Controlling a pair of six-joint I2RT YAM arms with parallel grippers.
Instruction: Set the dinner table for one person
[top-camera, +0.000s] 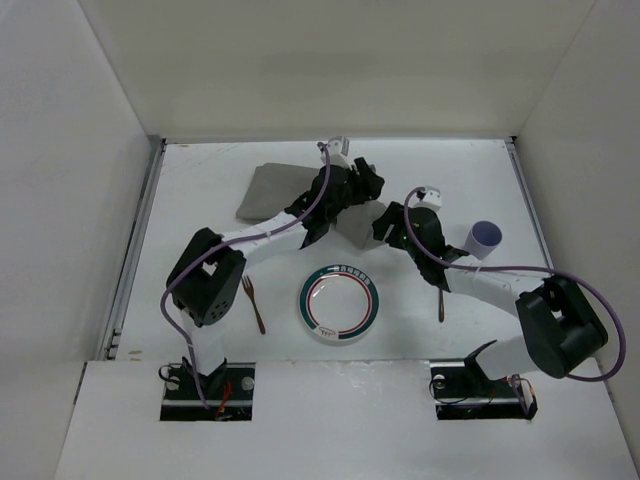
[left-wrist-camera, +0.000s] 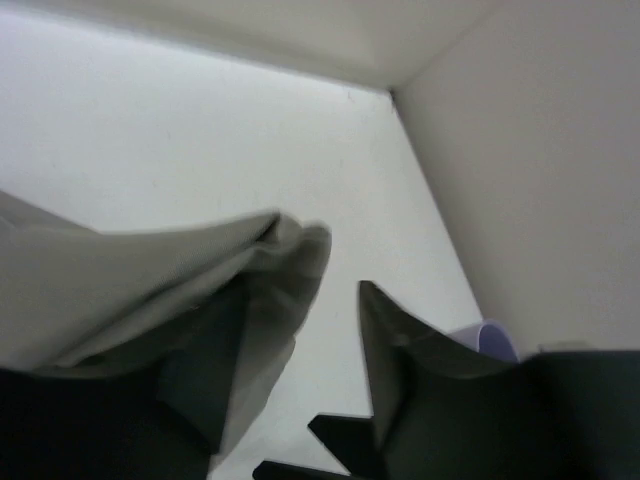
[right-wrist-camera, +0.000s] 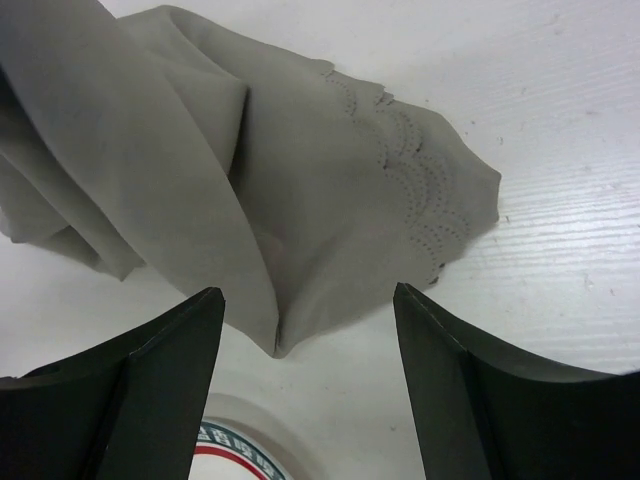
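The large matte white dinner table (top-camera: 200, 200) carries a crumpled grey fabric cloth (top-camera: 275, 190) at 12 o'clock from the round white plate with a red and green rim (top-camera: 340, 303). The left gripper (left-wrist-camera: 303, 300) has its fingers spread, with a fold of the cloth draped over one of them. The right gripper (right-wrist-camera: 307, 295) is released, with the cloth's scalloped corner just beyond its fingertips. From the plate, a thin dark fork (top-camera: 252, 303) lies at 9 o'clock and a lilac cup (top-camera: 486, 240) stands at 2 o'clock.
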